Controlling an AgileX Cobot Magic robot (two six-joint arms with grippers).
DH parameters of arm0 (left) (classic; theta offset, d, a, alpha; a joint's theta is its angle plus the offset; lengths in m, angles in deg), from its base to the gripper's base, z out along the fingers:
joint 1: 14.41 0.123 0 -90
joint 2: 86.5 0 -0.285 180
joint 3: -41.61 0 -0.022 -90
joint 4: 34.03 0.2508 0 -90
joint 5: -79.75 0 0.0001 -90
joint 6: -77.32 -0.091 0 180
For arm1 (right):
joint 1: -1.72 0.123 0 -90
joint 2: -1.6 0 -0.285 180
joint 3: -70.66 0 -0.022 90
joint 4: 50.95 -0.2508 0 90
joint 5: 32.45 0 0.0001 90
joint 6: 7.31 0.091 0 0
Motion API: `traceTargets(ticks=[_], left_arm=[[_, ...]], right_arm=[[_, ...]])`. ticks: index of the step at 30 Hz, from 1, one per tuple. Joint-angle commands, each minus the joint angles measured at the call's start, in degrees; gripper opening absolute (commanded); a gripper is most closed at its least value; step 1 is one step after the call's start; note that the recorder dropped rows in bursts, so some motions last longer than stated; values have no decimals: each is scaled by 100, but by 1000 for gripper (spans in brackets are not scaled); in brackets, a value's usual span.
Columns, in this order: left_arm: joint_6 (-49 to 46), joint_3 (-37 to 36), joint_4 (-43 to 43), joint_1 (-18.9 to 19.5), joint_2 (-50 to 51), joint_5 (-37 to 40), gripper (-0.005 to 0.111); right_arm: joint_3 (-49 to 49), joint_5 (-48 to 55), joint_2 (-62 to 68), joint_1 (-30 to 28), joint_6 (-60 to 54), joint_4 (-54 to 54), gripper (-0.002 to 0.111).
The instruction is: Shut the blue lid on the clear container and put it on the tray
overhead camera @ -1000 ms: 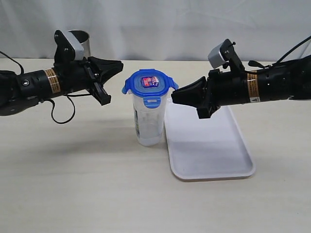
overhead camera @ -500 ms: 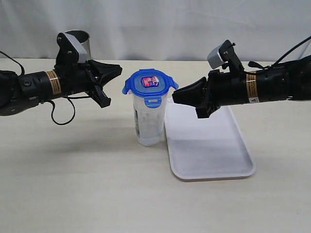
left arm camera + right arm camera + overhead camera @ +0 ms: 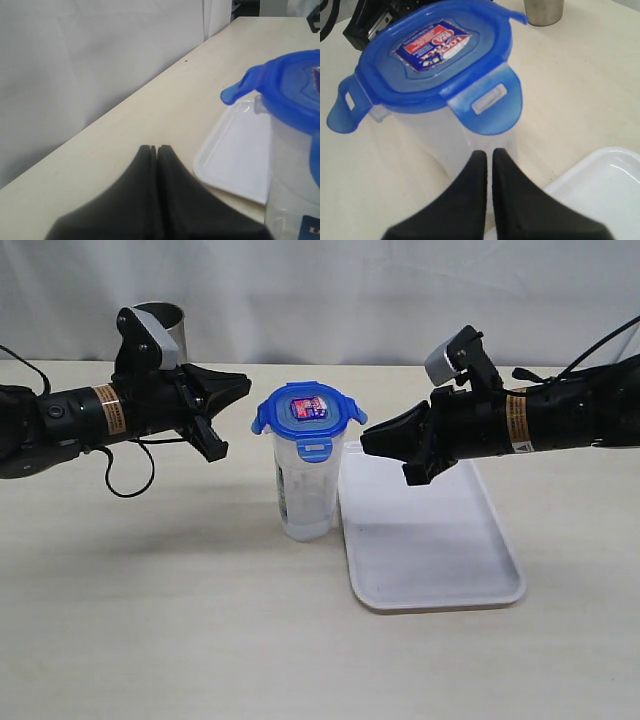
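The wide beige table [image 3: 150, 620] carries everything, and on its right half lies the white tray [image 3: 440, 570], with nothing on it, so it is ready to receive the container at the end. The clear container [image 3: 305, 502] stands upright on the table just beside the left edge of the tray, not on it; whether it touches the rim I cannot tell. I think it stands so close so that the last move can be short. The blue lid [image 3: 308, 412] sits flat on the mouth of the container, with its sticker facing up. In the right wrist view the flap nearest that camera hangs down along the wall, while the side flaps stick outward, so I judge that the lid is set on but not fully locked. A steel cup [image 3: 176, 330] stands far back on the left and plays no part. The left gripper [image 3: 243, 382] hangs in the air to the left of the lid, at about its height, its two fingers pressed together and holding nothing. The right gripper [image 3: 366, 442] points at the container from the tray side, a little below the lid, its fingers also drawn almost together and empty. Closed fingers make a firm tip, which probably suits pushing the raised flaps down from both sides.
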Motion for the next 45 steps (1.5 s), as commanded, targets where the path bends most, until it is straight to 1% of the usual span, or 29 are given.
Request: traceTargets(ticks=[1,5,10,21,26,29,31,35,36,38,41,45], left_arm=[[97,38,29,-22,-1,-172,0],[214,38,81,-48,-1,-172,0],[214,38,88,-130,-1,-112,0],[214,38,233,-130,-1,-107,0],[377,27,431,-130,-1,-7,0],[496,27,366,-36,-1,50,0],[747,5,549,130,-12,-97,0],[786,-291,558,410,-162,-551,0],[775,-397,709,453,-273,-675,0],[920,-433,1260,462,-374,-814,0],[1162,-433,1836,462,-396,-1287,0],[1246,-433,1890,462,-396,-1420,0]], right_arm=[[20,-242,0,0,56,276,4],[20,-475,0,0,135,814,4],[20,-682,-52,0,166,821,4],[20,-626,-315,0,490,821,4],[10,-575,-315,0,544,821,4],[10,-485,-315,0,580,821,4],[10,-485,-304,0,580,821,4],[10,-485,-304,0,580,821,4],[10,-485,-304,0,591,821,4],[10,-485,-304,0,591,821,4],[10,-485,-304,0,591,821,4],[10,-485,-304,0,591,821,4]])
